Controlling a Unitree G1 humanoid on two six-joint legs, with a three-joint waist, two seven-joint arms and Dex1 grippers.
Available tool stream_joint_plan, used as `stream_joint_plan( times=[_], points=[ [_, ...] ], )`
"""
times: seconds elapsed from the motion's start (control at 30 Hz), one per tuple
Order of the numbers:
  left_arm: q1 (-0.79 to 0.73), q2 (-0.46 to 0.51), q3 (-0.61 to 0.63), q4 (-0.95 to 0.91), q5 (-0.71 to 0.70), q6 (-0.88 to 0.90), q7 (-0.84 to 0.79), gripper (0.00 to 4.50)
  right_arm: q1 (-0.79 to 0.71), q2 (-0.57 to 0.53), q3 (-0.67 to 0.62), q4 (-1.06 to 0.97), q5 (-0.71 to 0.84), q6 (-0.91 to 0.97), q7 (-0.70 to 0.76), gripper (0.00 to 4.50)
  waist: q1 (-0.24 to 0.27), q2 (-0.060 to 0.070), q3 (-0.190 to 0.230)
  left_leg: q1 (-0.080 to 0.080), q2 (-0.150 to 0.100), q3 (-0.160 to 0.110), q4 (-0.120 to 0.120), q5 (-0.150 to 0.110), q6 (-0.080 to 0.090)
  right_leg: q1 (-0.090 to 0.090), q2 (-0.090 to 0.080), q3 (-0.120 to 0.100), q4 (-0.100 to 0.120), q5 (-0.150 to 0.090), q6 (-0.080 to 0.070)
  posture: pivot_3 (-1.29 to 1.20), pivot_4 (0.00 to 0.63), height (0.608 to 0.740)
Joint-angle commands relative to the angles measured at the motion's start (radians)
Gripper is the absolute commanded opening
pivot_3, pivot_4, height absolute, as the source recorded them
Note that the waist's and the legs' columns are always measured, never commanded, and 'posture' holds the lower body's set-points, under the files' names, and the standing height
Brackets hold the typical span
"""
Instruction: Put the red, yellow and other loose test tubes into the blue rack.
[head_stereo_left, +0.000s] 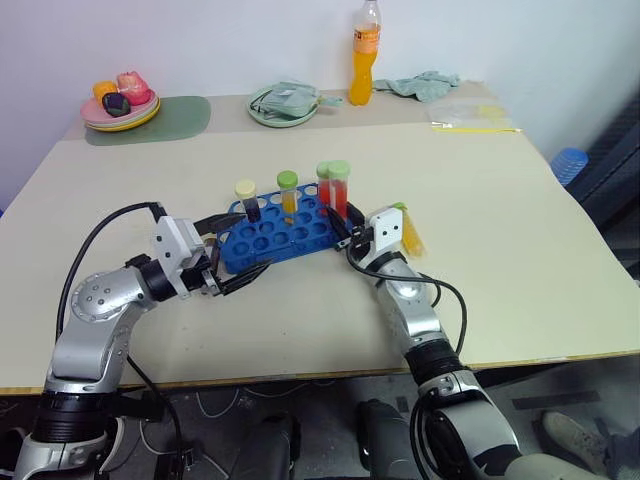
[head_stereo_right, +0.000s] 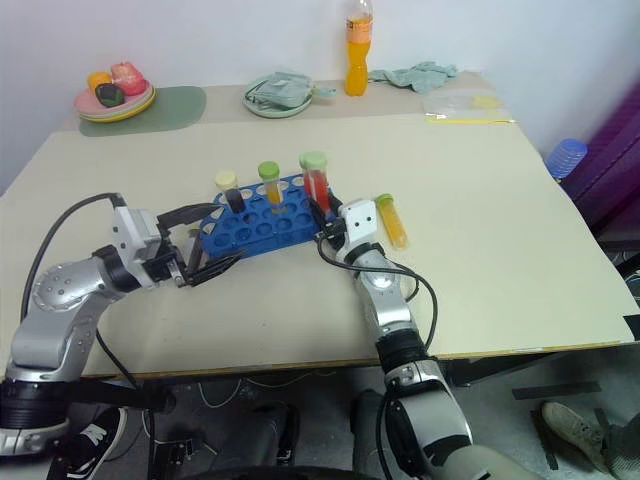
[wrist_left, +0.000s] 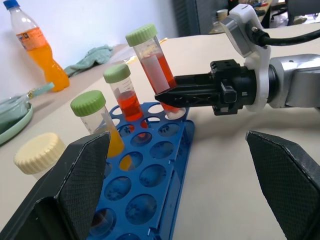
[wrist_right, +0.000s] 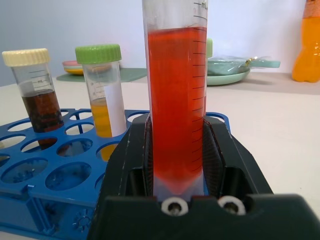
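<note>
Our left gripper (head_stereo_left: 243, 281) has its fingers (wrist_left: 75, 185) spread wide at the blue rack's (head_stereo_left: 280, 238) left end, mid-surface. Our right gripper (wrist_left: 167, 96) pinches a red tube (wrist_right: 176, 100) at the rack's right end; its cap is cut off in the right wrist view.

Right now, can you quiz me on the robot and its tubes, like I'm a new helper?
1. True or false: the right gripper has its jaws shut on a red tube.
2. What colour is the cap on the dark brown tube standing in the blue rack?
3. Where is the loose yellow tube? A: in the blue rack. B: lying on the table beside the right arm. C: in a person's hand.

Key: 1 true; 2 cream; 3 B.
</note>
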Motion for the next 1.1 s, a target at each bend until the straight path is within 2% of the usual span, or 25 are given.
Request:
stream_joint_plan(
  times=[0.03, 0.4, 0.5, 0.63, 0.87, 1.1],
  points=[
    [0.000, 0.003, 0.017, 0.010, 0.001, -0.040, -0.013, 4.50, -0.021, -0.001, -0.012, 0.022, 0.002, 0.001, -0.010, 0.85, 0.000, 0.000, 0.000, 0.000, 0.000, 0.000, 0.000, 0.000, 0.000, 0.000, 0.000, 0.000, 0.000, 0.000, 0.000, 0.00, 0.150, 0.740],
    [0.024, 0.003, 0.020, 0.033, 0.001, -0.083, -0.021, 4.50, -0.023, 0.027, -0.003, 0.041, 0.012, -0.009, 0.000, 0.85, 0.000, 0.000, 0.000, 0.000, 0.000, 0.000, 0.000, 0.000, 0.000, 0.000, 0.000, 0.000, 0.000, 0.000, 0.000, 0.00, 0.150, 0.740],
    [0.025, 0.003, 0.019, 0.032, 0.001, -0.083, -0.019, 4.50, -0.012, 0.027, -0.017, 0.016, 0.067, 0.001, 0.061, 2.30, 0.000, 0.000, 0.000, 0.000, 0.000, 0.000, 0.000, 0.000, 0.000, 0.000, 0.000, 0.000, 0.000, 0.000, 0.000, 0.00, 0.150, 0.740],
    [0.025, 0.001, 0.017, 0.031, 0.002, -0.084, -0.017, 4.50, -0.004, 0.004, -0.011, -0.009, 0.047, 0.001, 0.066, 4.34, 0.000, 0.000, 0.000, 0.000, 0.000, 0.000, 0.000, -0.001, 0.001, 0.000, 0.000, 0.000, 0.000, 0.000, 0.000, 0.00, 0.150, 0.740],
    [0.033, -0.012, 0.003, 0.029, 0.011, -0.097, -0.013, 4.50, 0.103, -0.114, 0.012, -0.242, 0.023, 0.114, 0.105, 4.43, 0.005, 0.000, 0.000, 0.000, 0.000, 0.000, 0.000, -0.001, 0.001, 0.000, -0.001, 0.000, 0.000, 0.000, 0.000, 0.00, 0.150, 0.740],
    [0.021, -0.034, -0.008, 0.037, 0.020, -0.109, -0.007, 4.50, 0.234, -0.308, -0.025, -0.606, 0.040, 0.442, 0.134, 4.43, 0.006, 0.000, 0.000, 0.000, 0.000, 0.000, 0.000, -0.001, 0.002, 0.000, -0.001, 0.000, -0.001, 0.000, 0.000, 0.00, 0.150, 0.740]
  ],
)
